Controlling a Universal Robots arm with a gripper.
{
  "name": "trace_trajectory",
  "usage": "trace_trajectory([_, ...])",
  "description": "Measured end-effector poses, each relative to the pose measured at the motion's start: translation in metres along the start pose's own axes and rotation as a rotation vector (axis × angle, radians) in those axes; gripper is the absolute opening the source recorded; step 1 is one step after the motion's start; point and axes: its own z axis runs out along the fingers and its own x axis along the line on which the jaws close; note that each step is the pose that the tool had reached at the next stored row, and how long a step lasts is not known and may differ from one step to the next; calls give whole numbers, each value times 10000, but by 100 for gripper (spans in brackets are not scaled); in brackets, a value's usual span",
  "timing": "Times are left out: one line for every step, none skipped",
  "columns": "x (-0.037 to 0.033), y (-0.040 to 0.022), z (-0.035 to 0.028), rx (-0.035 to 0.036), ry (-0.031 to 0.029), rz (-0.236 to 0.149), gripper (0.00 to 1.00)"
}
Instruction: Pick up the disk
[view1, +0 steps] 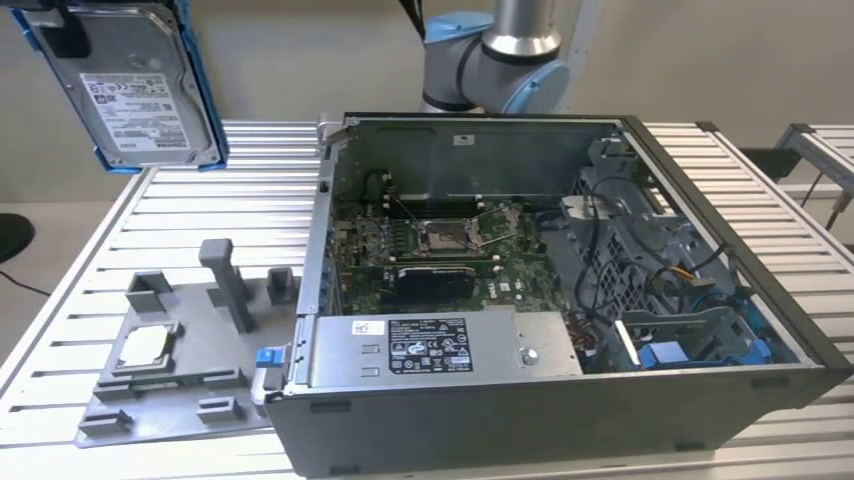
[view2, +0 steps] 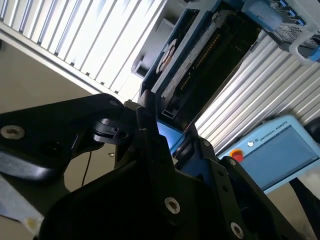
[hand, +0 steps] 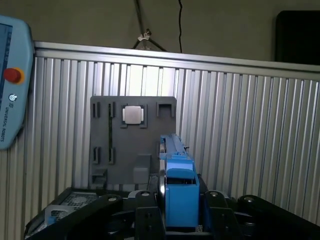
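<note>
disk held aloft, clamped in the pincer

in the first wrist view the black pincer is closed on the bright blue frame of the disk, which is seen edge-on. in the exterior view the disk hangs high at the exterior view's left, well above the slatted counter. it has a silver-grey metal face with a white printed label, and blue plastic runs along both long sides. below it on the counter lie a grey fixture tray carrying a small square chip, and beside that an open computer case.
</note>
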Motion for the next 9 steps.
trace_trajectory([2, -37, -1, -5, 0, 0, 0])
trace_trajectory([5, -72, -2, -9, 0, 0, 0])
trace_trajectory([8, -106, -2, -12, -1, 0, 0])
trace_trajectory([10, -141, -3, -17, -1, 1, 0])
trace_trajectory([14, -177, -4, -19, -2, 1, 0])
trace_trajectory([17, -214, -5, -25, -1, 1, 0])
trace_trajectory([21, -251, -6, -29, -2, 1, 0])
trace_trajectory([25, -289, -7, -34, -2, 0, 0])
trace_trajectory([29, -327, -7, -38, -2, 1, 0])
